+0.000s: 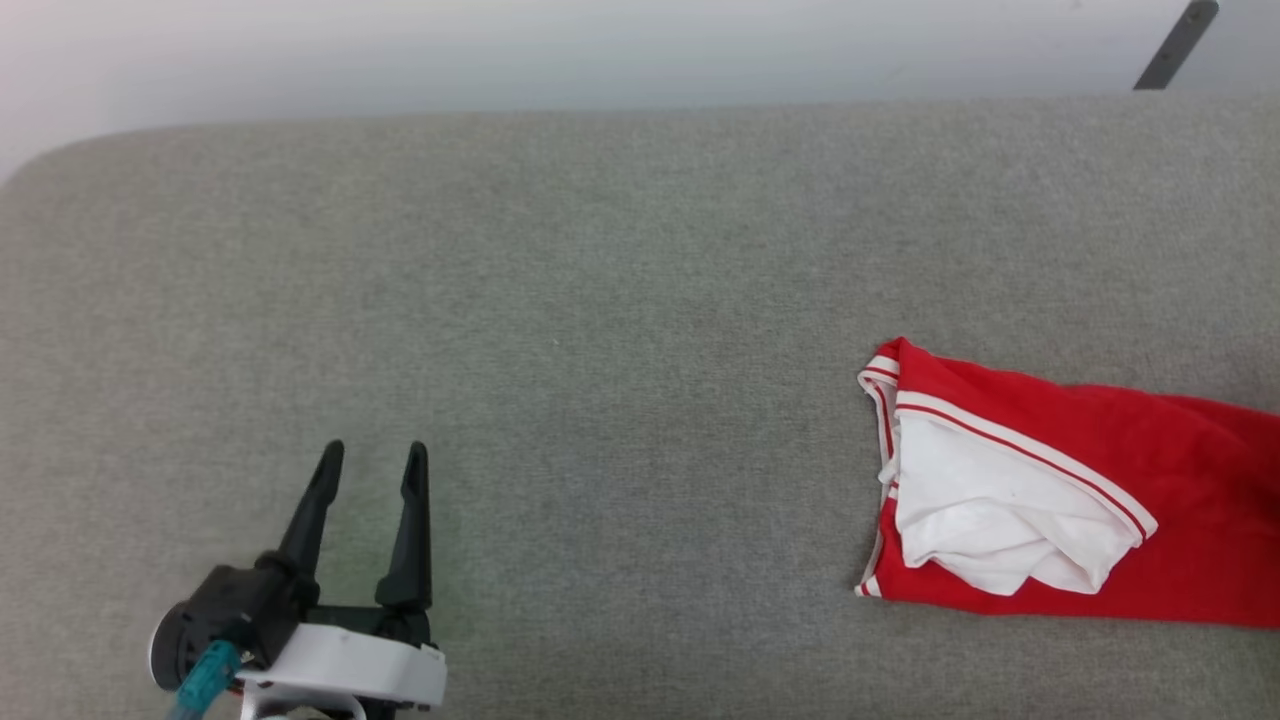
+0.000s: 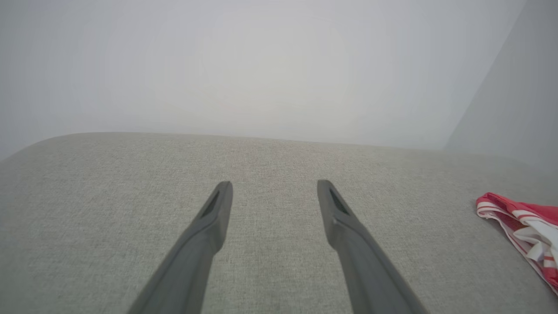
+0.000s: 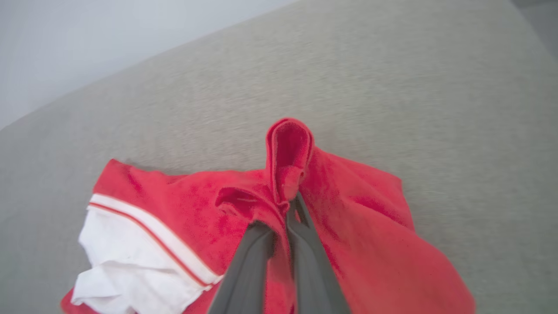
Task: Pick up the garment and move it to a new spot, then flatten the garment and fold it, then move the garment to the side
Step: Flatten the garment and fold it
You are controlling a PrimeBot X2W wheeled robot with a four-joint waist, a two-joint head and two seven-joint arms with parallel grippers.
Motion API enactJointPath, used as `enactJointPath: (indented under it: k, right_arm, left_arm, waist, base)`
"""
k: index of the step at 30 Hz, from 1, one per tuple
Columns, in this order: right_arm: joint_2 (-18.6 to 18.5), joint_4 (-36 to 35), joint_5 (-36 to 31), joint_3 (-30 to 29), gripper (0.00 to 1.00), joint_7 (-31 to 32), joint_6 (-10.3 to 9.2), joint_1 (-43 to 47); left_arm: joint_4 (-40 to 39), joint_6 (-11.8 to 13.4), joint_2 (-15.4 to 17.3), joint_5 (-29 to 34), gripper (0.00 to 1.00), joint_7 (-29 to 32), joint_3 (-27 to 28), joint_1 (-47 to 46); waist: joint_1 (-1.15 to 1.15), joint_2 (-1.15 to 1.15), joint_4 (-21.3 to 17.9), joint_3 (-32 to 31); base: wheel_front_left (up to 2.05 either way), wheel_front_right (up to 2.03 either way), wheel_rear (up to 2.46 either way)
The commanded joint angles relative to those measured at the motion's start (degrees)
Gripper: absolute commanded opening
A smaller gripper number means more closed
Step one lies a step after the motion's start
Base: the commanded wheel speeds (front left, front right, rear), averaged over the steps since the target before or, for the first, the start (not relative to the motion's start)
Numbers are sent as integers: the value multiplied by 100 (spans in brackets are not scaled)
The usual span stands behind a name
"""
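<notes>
shirt point(image 1: 1180, 480) partly folded on cushion point(image 1: 600, 300), right side | left gripper point(image 1: 376, 447) fingers apart, empty, well apart from shirt | right gripper point(image 3: 285, 213) clamped on red shirt fold

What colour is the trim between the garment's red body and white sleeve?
White with a thin red line; the trim on the garment shows clearly in the head view.

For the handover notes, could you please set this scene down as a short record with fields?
surface: grey fabric
garment: red, partly folded, white sleeve lying on top, at the robot's right
left gripper: open, empty, over bare fabric, well apart from the garment
right gripper: shut on a bunched red fold of the garment
stage: garment partly folded
</notes>
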Motion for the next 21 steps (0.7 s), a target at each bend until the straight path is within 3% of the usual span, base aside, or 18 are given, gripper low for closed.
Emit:
enactJointPath:
  k: [1,5,10,21]
  right_arm:
    - [109,-272,81,161,0,84,-4,83]
    - [425,-1051,54,671,0,370,-3,93]
    - [826,-1536,-166,1169,0,556,-4,-43]
    - [1307,-1013,-724,1987,0,327,-4,-617]
  left_arm:
    - [-4,-24,25,-30,100,3,-9,84]
    - [-12,-24,11,-87,100,3,-51,123]
    - [-11,-24,-5,-104,100,3,-161,104]
    - [-71,-25,-86,-107,100,3,-277,-30]
  waist:
    - [0,0,66,-89]
    - [0,0,145,-169]
    - [0,0,302,-222]
    - [0,0,534,-113]
  base:
    - [0,0,0]
    - [0,0,0]
    - [0,0,0]
    - [0,0,0]
